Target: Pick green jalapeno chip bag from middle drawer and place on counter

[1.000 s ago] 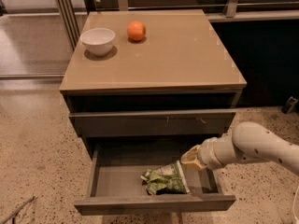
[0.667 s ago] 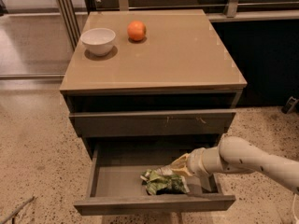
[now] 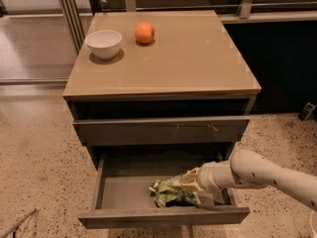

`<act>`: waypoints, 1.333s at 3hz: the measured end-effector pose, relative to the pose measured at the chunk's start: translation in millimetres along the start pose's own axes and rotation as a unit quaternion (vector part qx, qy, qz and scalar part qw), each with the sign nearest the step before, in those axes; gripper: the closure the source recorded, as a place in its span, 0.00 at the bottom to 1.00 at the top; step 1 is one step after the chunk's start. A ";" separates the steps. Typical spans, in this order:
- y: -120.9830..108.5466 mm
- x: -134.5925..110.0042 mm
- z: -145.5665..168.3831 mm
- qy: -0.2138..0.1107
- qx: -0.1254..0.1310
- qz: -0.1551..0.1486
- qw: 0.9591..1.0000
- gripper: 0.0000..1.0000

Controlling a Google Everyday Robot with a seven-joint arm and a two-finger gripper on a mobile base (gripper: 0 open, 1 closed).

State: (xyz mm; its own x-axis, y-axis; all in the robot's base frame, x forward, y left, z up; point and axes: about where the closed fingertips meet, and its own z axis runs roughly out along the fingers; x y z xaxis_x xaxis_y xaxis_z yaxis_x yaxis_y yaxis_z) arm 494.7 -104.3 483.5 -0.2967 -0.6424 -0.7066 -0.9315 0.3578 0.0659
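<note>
The robot's tan two-finger gripper (image 3: pixel 184 181) is low inside the grey drawer cabinet (image 3: pixel 92 155), reaching in from the cabinet's right side on a cream, tube-shaped arm (image 3: pixel 257 173). Its tip rests against the upper edge of the crumpled green-and-white foil jalapeno chip bag (image 3: pixel 171 195); whether it has clamped the bag or is only touching it cannot be told. The bag lies on the bare grey floor of the wide, shallow middle drawer (image 3: pixel 124 192), pulled out of the cabinet's front, right of the drawer's centre and close to its flat front panel. Above it in the cabinet sits a closed grey drawer front with light scuffs (image 3: pixel 158 130). The cabinet's glossy tan counter (image 3: pixel 198 63) carries a round white bowl (image 3: pixel 104 42) and a round orange fruit (image 3: pixel 144 32) side by side near its back left corner.
</note>
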 end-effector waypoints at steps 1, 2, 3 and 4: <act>5.2 9.5 7.5 0.003 -0.013 0.003 1.000 0.81; 8.9 16.2 20.9 0.006 -0.028 0.005 1.000 0.58; 10.1 21.3 34.6 0.006 -0.041 0.005 0.999 0.36; 10.5 24.1 45.7 0.002 -0.048 0.004 0.999 0.31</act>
State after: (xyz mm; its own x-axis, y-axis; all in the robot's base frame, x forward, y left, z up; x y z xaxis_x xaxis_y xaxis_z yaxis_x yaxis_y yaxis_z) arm 487.4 -85.1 435.0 -0.3046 -0.6428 -0.7029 -0.9451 0.2959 0.1389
